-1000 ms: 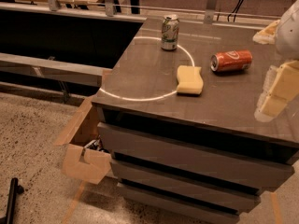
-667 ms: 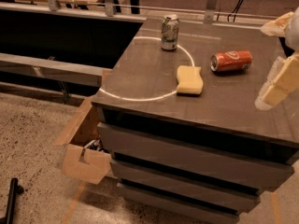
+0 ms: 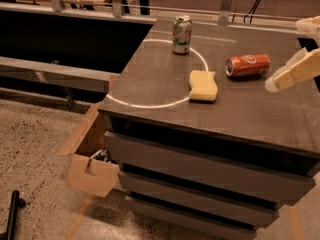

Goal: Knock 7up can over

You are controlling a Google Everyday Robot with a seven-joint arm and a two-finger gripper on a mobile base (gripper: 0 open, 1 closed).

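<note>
The 7up can [image 3: 182,34], pale green and white with a silver top, stands upright at the far side of the dark cabinet top [image 3: 150,79], on the rim of a white circle. My gripper [image 3: 284,55] hovers over the right edge of the top, far to the right of the can and just right of a lying orange-red can [image 3: 248,65]. Its pale fingers [image 3: 294,71] stand apart with nothing between them.
A yellow sponge [image 3: 203,85] lies inside the white circle [image 3: 150,105], nearer the camera than the 7up can. Drawer fronts [image 3: 200,169] run below the top. An open cardboard box [image 3: 90,164] sits on the floor at the left. A rail [image 3: 75,9] runs behind.
My gripper has turned and its lower finger has swung up toward the orange-red can. Both cans and the sponge have not moved.
</note>
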